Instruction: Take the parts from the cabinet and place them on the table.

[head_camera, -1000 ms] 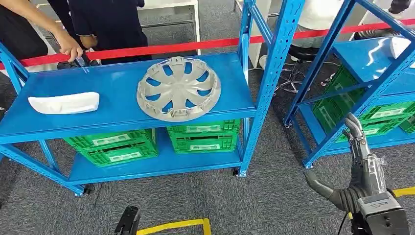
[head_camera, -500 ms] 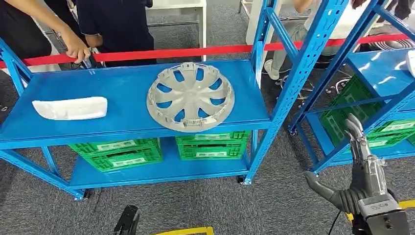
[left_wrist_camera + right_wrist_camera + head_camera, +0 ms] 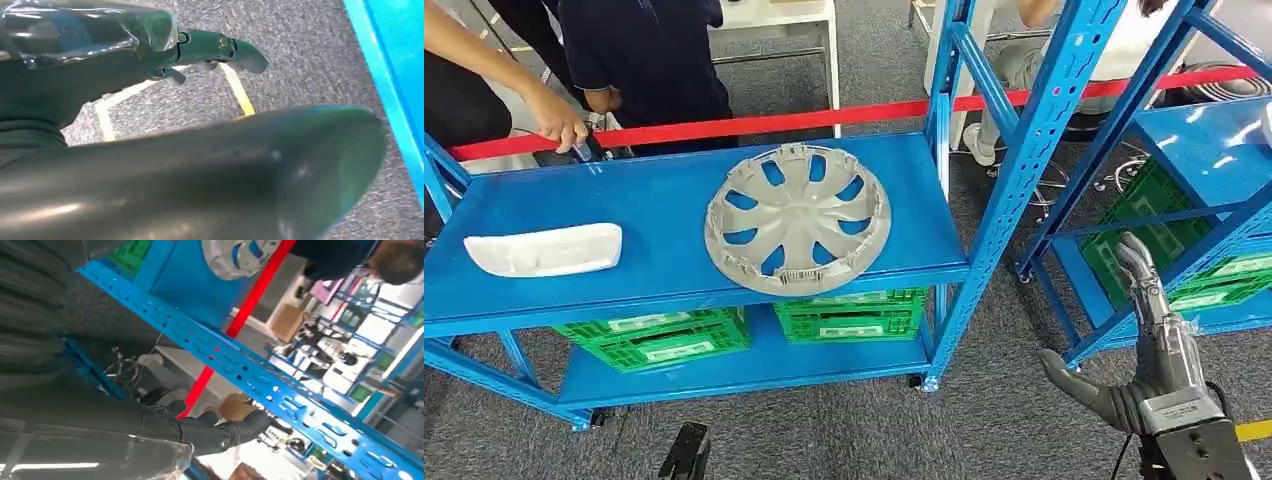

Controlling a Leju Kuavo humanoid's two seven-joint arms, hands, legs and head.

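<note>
A grey wheel cover [image 3: 796, 219] lies flat on the blue cabinet shelf [image 3: 664, 190], near its front right. A white curved part [image 3: 542, 250] lies at the shelf's left. My right hand [image 3: 1142, 350] is raised to the right of the cabinet, fingers straight and thumb spread, holding nothing; the wheel cover [image 3: 240, 255] sits far beyond it in the right wrist view. My left hand [image 3: 150, 100] hangs low over the carpet with fingers apart and nothing in them.
A blue upright post [image 3: 1024, 180] stands between my right hand and the shelf. A second blue rack [image 3: 1214, 150] with green crates [image 3: 1214, 280] is at the right. Green crates [image 3: 754, 320] fill the lower shelf. People stand behind a red tape [image 3: 824, 118]; one person's hand [image 3: 564, 120] holds a small device above the shelf's back edge.
The whole view has shifted as the camera moved, with the cabinet now a little lower and nearer. My right hand has stayed raised and open.
</note>
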